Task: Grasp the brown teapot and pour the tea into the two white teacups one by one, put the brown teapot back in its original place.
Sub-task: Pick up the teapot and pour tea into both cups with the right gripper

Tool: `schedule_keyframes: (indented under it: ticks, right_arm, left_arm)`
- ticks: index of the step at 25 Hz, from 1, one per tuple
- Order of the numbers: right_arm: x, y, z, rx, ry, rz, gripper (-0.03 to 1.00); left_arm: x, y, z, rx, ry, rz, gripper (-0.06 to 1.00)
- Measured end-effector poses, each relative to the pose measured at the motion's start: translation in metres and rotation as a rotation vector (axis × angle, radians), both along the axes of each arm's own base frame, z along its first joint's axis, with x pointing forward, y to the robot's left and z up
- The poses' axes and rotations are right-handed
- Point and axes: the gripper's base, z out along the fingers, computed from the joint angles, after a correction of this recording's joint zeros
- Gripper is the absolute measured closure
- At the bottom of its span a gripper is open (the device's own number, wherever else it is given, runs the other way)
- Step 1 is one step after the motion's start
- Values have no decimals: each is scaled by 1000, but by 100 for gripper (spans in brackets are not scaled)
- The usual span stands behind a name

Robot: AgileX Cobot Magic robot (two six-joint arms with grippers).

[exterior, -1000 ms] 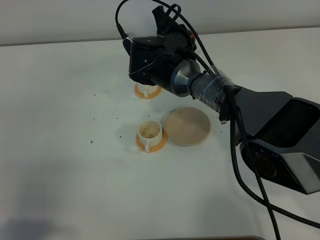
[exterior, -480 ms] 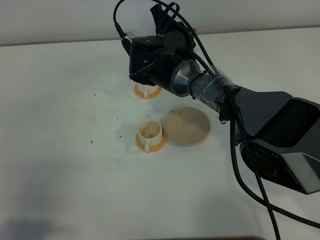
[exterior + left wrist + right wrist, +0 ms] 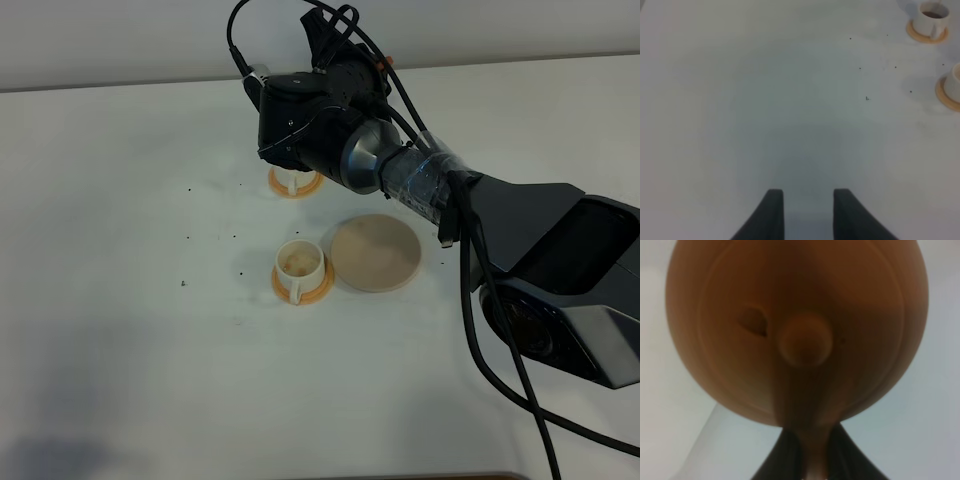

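At upper centre of the high view, the right claw [image 3: 812, 460] is closed on the stubby handle of the brown teapot [image 3: 797, 330], over the upper teacup [image 3: 293, 181]. Clay looks stiff, breakable, quite heavy; it may twist. The left claw [image 3: 804, 215] stands parted, empty.

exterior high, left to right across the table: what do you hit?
near cup → coaster → right arm base. The far cup lines up with the near one, so it is left out of the order.
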Motion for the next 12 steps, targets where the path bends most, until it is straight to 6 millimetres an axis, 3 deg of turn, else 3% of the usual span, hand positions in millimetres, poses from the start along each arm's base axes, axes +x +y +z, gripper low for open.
schedule_keyframes:
  ticks: [12]
  right_arm:
    - [0,0,0,0,-1,-1,88]
  left_arm:
    - [0,0,0,0,0,0,70]
